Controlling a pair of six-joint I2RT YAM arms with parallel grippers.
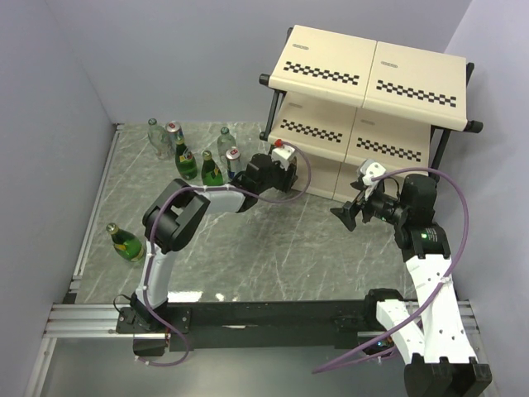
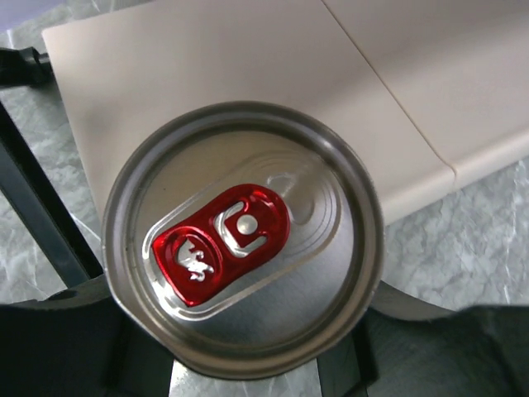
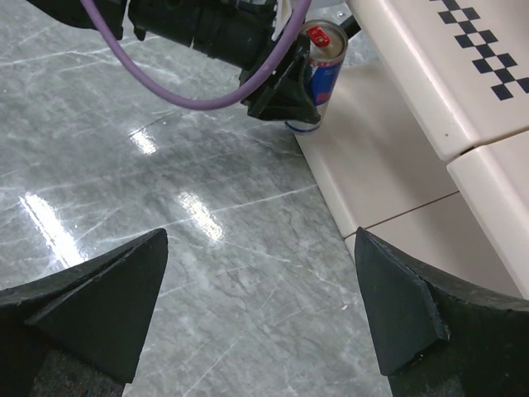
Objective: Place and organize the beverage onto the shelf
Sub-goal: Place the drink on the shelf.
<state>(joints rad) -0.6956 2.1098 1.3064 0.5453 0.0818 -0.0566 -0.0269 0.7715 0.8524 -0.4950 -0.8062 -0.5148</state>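
Shelf [image 1: 368, 83] stands far right, waiting bottles [image 1: 194, 157] far left. I judge placement is under way: my left pincer [image 1: 281, 165] pinches a can [image 2: 244, 240] at the lowest board's left end. Next, set it down upright, then release. My right pincer [image 3: 260, 248] hangs spread, empty. Only its wrist view shows the can's blue side

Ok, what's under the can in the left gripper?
The lowest cream shelf board, near its edge by the marble table. The can hides its own base, so contact with the board is unclear.
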